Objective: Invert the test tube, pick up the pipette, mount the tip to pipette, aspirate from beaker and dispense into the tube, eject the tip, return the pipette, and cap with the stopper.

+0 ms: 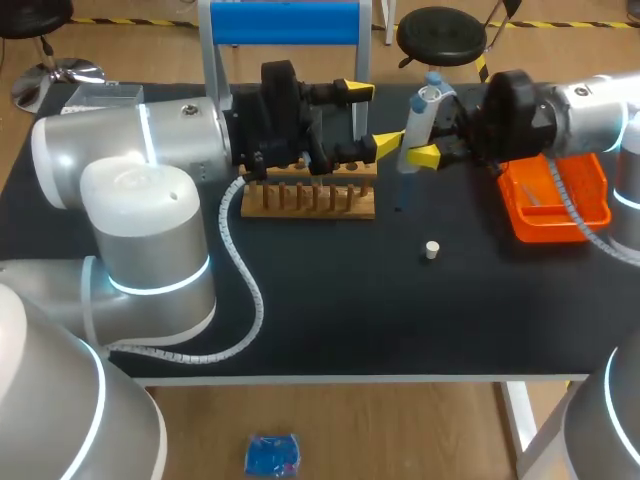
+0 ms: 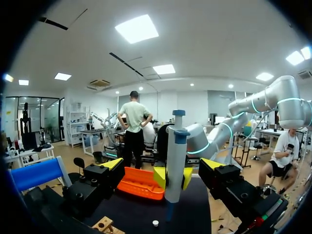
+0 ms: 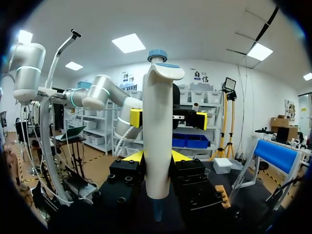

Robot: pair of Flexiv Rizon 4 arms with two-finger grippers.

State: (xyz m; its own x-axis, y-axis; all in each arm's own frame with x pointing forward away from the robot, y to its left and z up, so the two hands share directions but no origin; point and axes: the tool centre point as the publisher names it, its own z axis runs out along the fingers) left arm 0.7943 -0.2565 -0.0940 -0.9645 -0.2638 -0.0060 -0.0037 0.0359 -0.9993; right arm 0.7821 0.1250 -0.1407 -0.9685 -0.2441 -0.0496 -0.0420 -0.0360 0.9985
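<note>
head view: the left tool (image 1: 370, 117) sits over the back of the dark desk (image 1: 330, 310), above the wooden rack (image 1: 310, 197), with its two yellow-tipped fingers spread well apart and nothing between them. facing it, the right tool (image 1: 420, 140) comes in from the right and pinches a white pipette (image 1: 416, 125) that stands nearly upright, blue button on top, narrow end pointing down over the desk just past the rack's right end. an orange tray (image 1: 556, 200) lies under the right arm. a small white stopper (image 1: 432, 250) stands alone on the desk, apart from the rack and the tray. a blue-topped stand (image 1: 285, 22) rises at the desk's far edge.

left wrist view: the left tool (image 2: 162, 166) is wide apart, one finger to each side of the pipette (image 2: 175, 146) without touching it. the right tool (image 2: 173, 178) clamps the pipette's body from both sides. the orange tray (image 2: 141, 184) lies beyond it, the stopper (image 2: 155, 223) on the desk below, and a corner of the rack (image 2: 105, 225) beside the left finger.

right wrist view: the right tool (image 3: 157, 157) presses on the lower body of the pipette (image 3: 158, 112), which stands upright between its fingers. ahead, the left tool's yellow fingertips (image 3: 135, 118) show on either side of the pipette, spread.
</note>
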